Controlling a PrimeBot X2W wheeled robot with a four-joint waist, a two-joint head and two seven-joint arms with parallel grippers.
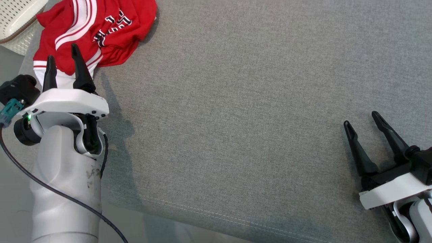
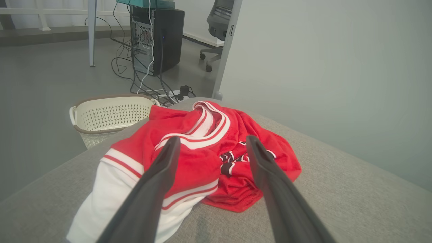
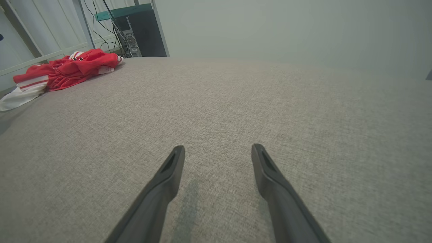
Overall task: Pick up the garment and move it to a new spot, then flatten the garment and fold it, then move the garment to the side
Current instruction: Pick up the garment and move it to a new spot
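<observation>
Here's the garment [image 1: 101, 30], a red jersey bunched in a loose heap at the far left corner of the grey fabric worktop [image 1: 236, 101]. White bands with thin red stripes edge it, dark lettering outlined in white shows across a crumpled fold, and a plain white panel spills out at the end nearest the robot. A striped opening sits on top of the pile, facing up and toward the far edge.

In the head view the heap's long axis runs on a diagonal. The white end is low and to the left, and the red bulk climbs up and to the right. So the white end points back toward the robot's left arm and the red end points away across the corner. Just off that corner, beside the garment, is a cream perforated basket [image 1: 17, 17]. The left wrist view shows it standing on the floor, with a computer tower [image 2: 162, 37] and loose cables behind it.

The left gripper [image 1: 62, 51] is right over that near end. Its fingers are spread wide and grip nothing, straddling the striped band where red meets white. Whether the tips are touching the cloth, I cannot tell.

Over on the right, the right gripper [image 1: 360, 118] sits low over bare worktop, fingers wide apart and empty, well apart from the garment. Its wrist view shows the jersey far off at the upper left.
</observation>
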